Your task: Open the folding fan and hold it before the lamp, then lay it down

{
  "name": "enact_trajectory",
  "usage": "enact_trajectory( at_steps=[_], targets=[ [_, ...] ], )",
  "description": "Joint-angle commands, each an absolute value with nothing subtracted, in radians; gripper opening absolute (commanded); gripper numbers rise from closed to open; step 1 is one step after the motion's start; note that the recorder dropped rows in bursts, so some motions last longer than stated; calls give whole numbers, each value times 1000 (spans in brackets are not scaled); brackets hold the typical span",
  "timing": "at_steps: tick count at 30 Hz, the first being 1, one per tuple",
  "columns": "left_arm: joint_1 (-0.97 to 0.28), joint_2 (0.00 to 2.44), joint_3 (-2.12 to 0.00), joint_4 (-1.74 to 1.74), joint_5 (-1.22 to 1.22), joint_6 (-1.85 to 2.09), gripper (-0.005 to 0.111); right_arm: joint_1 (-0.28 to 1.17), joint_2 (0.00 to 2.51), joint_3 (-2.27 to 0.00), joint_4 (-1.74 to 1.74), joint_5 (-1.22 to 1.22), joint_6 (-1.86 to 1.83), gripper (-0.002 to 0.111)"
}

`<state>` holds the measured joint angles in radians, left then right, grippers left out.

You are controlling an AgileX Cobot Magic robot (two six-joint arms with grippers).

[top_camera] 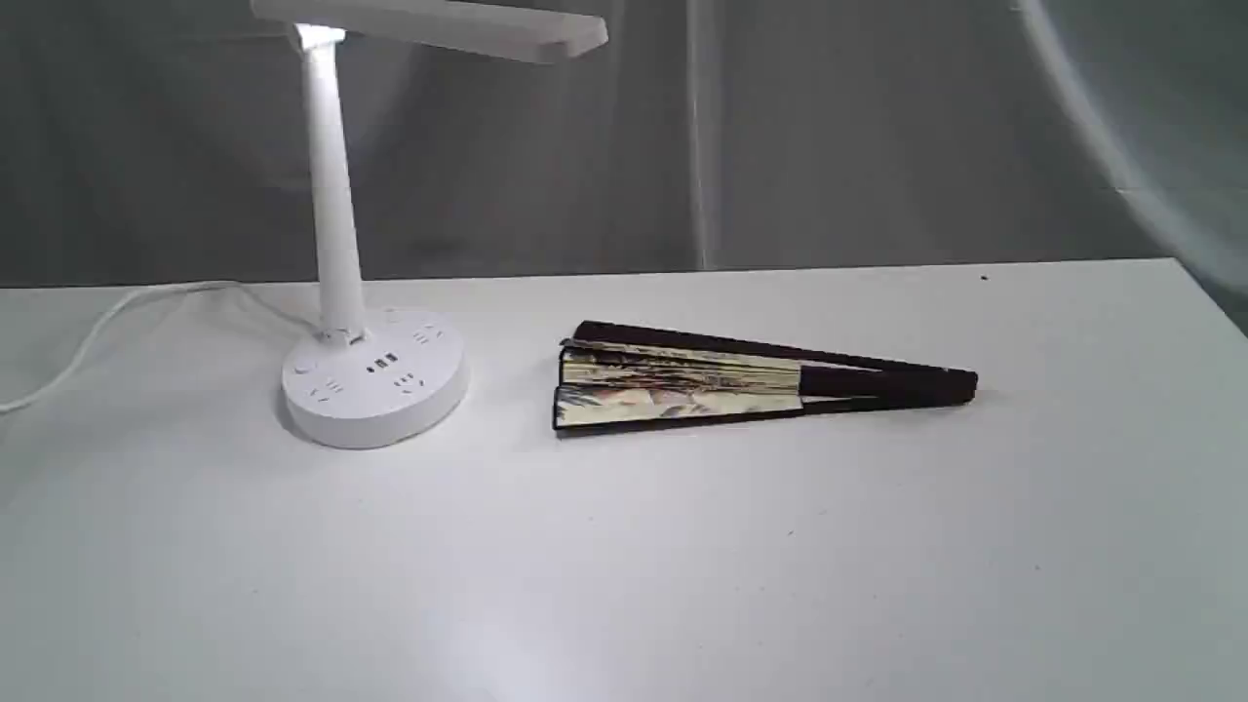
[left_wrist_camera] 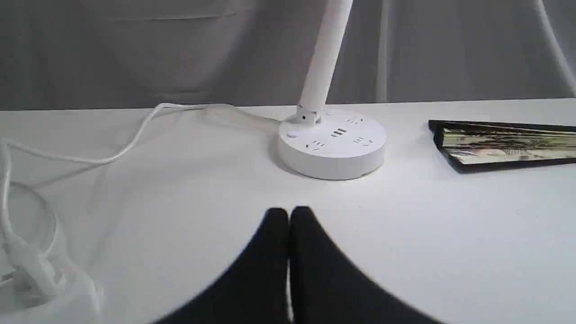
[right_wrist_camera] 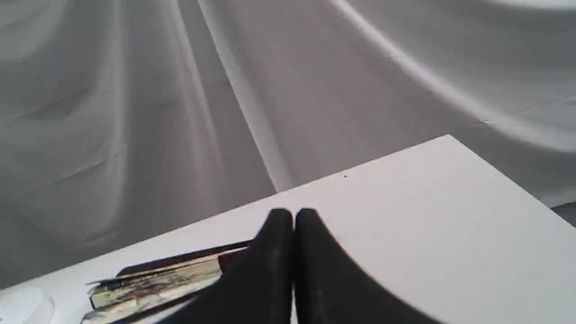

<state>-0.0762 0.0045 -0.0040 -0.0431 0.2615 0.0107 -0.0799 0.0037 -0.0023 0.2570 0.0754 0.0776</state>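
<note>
Closed and empty, left pincer and right pincer are hanging clear of the fan lying almost folded on the tabletop.

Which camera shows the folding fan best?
The exterior view: the whole folding fan lies on the table, end to end. The left wrist view cuts off its handle end; in the right wrist view the shut fingers hide part of it.

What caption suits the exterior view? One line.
The folding fan lies nearly shut on a white table, right of the lamp.
</note>
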Motion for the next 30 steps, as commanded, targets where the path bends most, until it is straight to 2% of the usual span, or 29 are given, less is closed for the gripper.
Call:
enact_trajectory(
  at_steps=[1,5,13,22,30],
  targets=[
    [-75,0,0,-42,262,10,0,-78,0,0,274,-16,82,0],
    [-75,0,0,-42,262,9,0,-78,0,0,274,-142,82,0],
    [-75,0,0,-42,262,9,0,-78,0,0,274,-126,107,0],
    [-75,0,0,-42,262,9,0,-78,11,-242,274,180,102,0],
    [-75,0,0,-42,262,9,0,-78,278,-385,274,447,26,0]
  ],
)
